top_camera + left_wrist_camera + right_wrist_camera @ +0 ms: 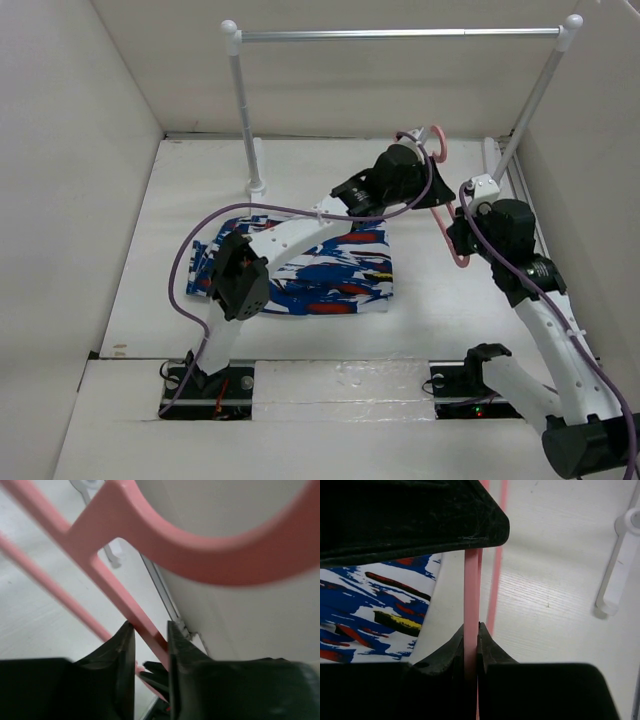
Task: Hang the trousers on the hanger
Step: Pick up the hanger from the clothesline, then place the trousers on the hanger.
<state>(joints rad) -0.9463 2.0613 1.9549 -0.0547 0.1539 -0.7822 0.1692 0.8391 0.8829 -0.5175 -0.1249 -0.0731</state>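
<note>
1. The left hand (pixel 150 642) clamps the hanger (pixel 200 565) near its hook; the right hand (pixel 471 635) pinches a thin hanger bar.
2. The trousers (pixel 340 272) lie flat on the desk (pixel 450 310), left of both hands, long axis crosswise to the hanger.
3. Only the right wrist view shows cloth beside the held bar; the top view hides both grips.

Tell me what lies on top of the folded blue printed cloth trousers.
Nothing visibly rests on the trousers. The left arm's white link crosses above them, hiding a strip of cloth. The thin pink plastic hanger is held apart, farther right.
</note>
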